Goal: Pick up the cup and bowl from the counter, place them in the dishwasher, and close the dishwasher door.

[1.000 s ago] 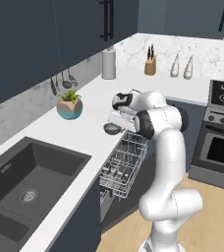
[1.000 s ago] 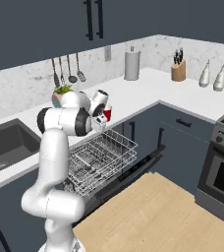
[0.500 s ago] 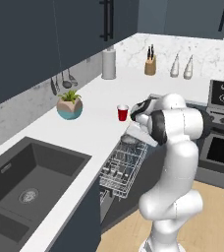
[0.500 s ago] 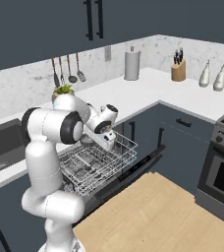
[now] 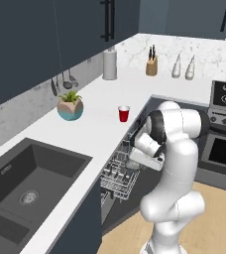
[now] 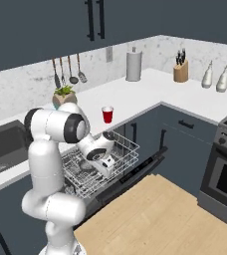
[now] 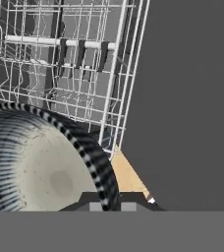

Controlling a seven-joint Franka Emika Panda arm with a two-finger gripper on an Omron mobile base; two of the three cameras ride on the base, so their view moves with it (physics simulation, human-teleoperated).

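Observation:
The red cup (image 5: 123,113) stands upright on the white counter (image 5: 95,124), well clear of the arm; the right base view shows the cup (image 6: 107,114) too. The dishwasher door (image 6: 135,173) lies open and flat, with the white wire rack (image 6: 116,149) pulled out over it. My gripper (image 5: 134,160) is down at the rack, shut on the dark rim of the bowl (image 7: 35,165). In the hand view the bowl's pale inside sits at lower left, with my gripper (image 7: 112,204) at its edge, the rack (image 7: 84,74) beyond it and the door (image 7: 182,98) to the right.
A teal planter (image 5: 70,106), a paper-towel roll (image 5: 109,64) and a knife block (image 5: 151,65) stand along the backsplash. The dark sink (image 5: 26,178) lies left of the dishwasher. The steel oven (image 5: 224,134) is to the right, past the wooden floor (image 6: 155,214).
The arm has swung off the counter with the bowl and come down to the pulled-out rack. The cup, earlier hidden behind the arm, stays where it stood.

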